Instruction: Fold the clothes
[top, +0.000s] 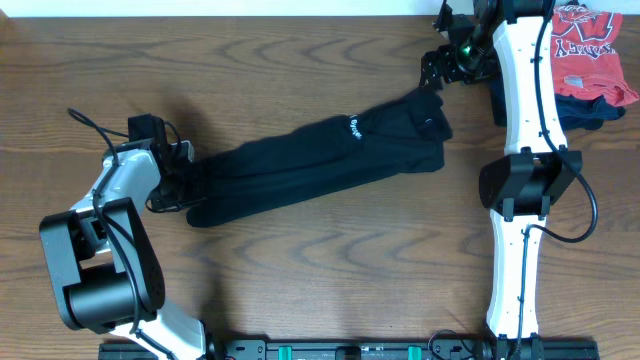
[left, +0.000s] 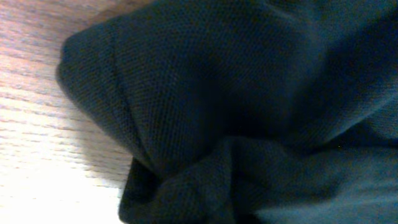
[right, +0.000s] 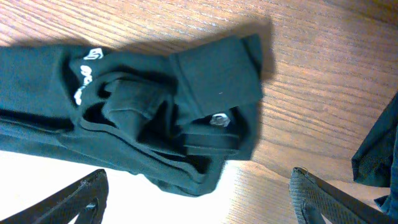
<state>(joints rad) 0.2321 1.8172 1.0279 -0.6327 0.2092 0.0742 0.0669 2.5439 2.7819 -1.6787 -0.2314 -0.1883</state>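
The black T-shirt lies in a long slanted band across the middle of the wooden surface (top: 300, 60), bottom hem low on the left and collar end higher on the right. The shirt's two sides look laid one over the other, so the lengthwise fold appears done. The crosswise folds that would shorten the band into a compact stack have not been made, which puts the task perhaps a third of the way along. The small white logo (top: 355, 127) faces up near the collar end. In the right wrist view the collar end is rumpled and partly turned over itself, so it may need smoothing before a fold lands cleanly. The left pincer (top: 178, 172) sits right at the bottom hem with its jaws together. Its own camera is filled with bunched black fabric pressed close, so it seems clamped on the hem, though the fingers themselves are hidden. The right pincer (top: 438, 72) is just beyond the collar end with its jaws wide apart. It holds nothing, and the collar end lies beside it rather than between its fingers. Well off at the far right corner, apart from all this, a red T-shirt (top: 590, 35) rests on a navy garment (top: 595, 105).
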